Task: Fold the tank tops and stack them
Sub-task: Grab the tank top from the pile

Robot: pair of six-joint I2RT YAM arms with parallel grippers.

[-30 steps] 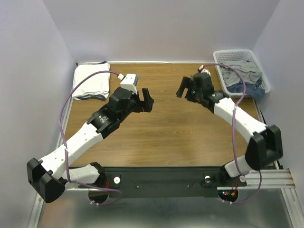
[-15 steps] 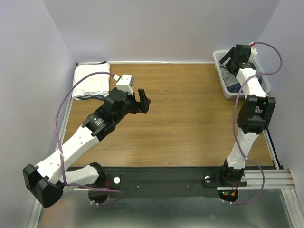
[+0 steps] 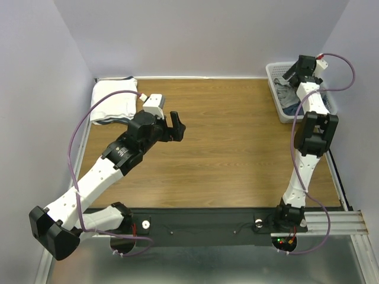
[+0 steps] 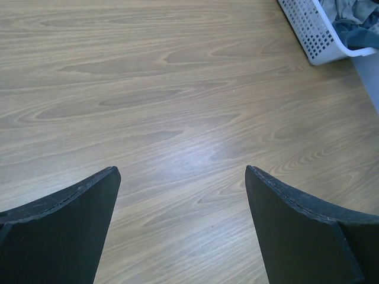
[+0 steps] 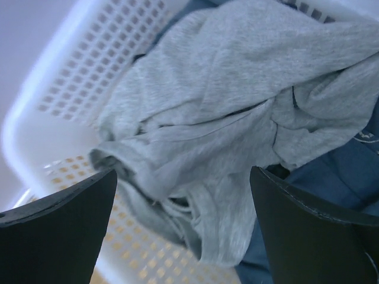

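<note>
Mounting bar [image 3: 201, 228]: one black bar along the near edge, carrying both arm bases.
Table [image 3: 225, 160]: one wood-grain top, bare across the middle.
Arms: two, white with black joints.
Left gripper [image 3: 177, 125]: jaws spread wide, nothing between them, hovering over bare wood left of centre.
Folded pile [image 3: 112, 99]: one, at the far left corner; white tank-top fabric on top with a darker edge beneath. How many pieces it holds cannot be told from here.
Basket [image 3: 274, 92]: one white lattice basket at the far right corner.
Basket contents: a crumpled grey tank top [image 5: 237, 89] lying over a blue garment [image 5: 331, 171], possibly more underneath.
Right gripper [image 5: 182, 171]: jaws spread wide above the grey tank top inside the basket, gripping nothing.
Walls [image 3: 201, 35]: pale lilac, closing in the left, far and right sides.
</note>
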